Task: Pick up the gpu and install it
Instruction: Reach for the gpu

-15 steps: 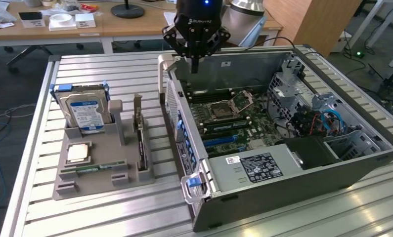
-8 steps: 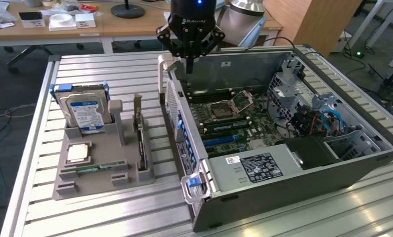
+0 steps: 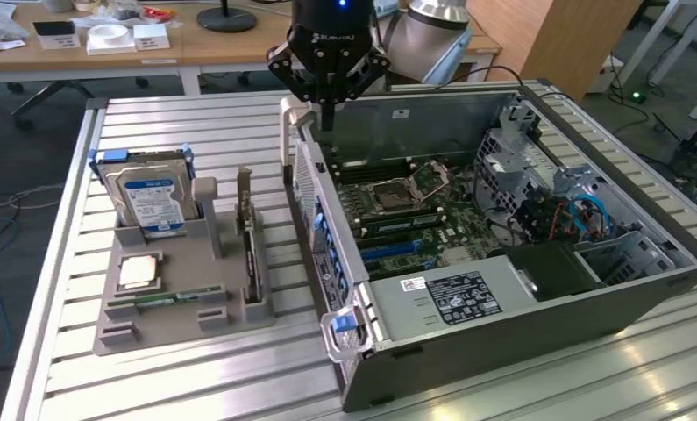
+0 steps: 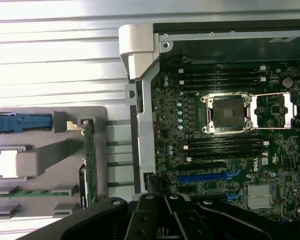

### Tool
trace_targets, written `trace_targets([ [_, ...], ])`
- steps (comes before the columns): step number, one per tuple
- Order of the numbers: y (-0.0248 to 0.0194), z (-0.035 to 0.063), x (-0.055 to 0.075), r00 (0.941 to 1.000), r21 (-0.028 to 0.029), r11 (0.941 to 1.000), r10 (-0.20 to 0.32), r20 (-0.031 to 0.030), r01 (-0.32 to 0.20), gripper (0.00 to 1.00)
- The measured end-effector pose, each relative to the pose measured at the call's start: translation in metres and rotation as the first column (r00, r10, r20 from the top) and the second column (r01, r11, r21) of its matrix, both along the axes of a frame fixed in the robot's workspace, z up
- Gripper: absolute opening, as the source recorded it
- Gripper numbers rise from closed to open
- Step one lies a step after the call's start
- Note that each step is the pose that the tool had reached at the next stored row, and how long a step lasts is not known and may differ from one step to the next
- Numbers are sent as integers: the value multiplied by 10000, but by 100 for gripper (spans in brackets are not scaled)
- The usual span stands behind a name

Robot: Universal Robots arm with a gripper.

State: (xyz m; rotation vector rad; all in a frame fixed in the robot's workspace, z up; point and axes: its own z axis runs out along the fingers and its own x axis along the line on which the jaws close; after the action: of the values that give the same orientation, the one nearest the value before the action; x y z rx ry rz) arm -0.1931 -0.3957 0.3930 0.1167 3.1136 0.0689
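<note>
The gpu (image 3: 250,250) is a slim dark card standing on its edge in a slot of the grey tray (image 3: 173,320), at the exterior view's left of the computer case. The wrist view shows the gpu (image 4: 90,155) edge-on with a silver bracket at one end. My gripper (image 3: 324,118) hangs shut and holds nothing, above the far corner of the open case (image 3: 629,289) beside its white handle (image 3: 289,114). It is well apart from the gpu. Its black linkage (image 4: 162,220) looks down on the motherboard (image 4: 230,145) with a blue slot (image 4: 205,177).
The tray also holds a hard drive (image 3: 149,197) with a blue-white label, a processor chip (image 3: 138,270) and a green memory stick (image 3: 167,298). The case lies open on a ribbed metal table (image 3: 208,386). Desks and a chair stand behind.
</note>
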Motion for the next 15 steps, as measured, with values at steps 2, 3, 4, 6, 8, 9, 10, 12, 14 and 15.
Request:
trace_targets([
  [2,2,0,-24,10000,0,10000,0,0,0,11],
  [3,2,0,-38,10000,0,10000,0,-1,0,11],
  [4,3,0,-53,10000,-1,10000,1,0,-1,11],
  [6,5,0,-103,10000,-1,10000,1,-1,-1,11],
  [8,6,0,-136,10000,0,10000,1,0,-1,11],
  [9,7,0,-153,10000,-1,10000,1,0,-1,11],
  [10,8,0,-170,10000,0,10000,0,-1,0,11],
  [12,9,0,-206,10000,0,10000,0,0,0,11],
  [14,11,-1,-241,10000,0,10000,1,0,-1,11],
  [15,12,0,-259,10000,-1,10000,1,0,-1,11],
])
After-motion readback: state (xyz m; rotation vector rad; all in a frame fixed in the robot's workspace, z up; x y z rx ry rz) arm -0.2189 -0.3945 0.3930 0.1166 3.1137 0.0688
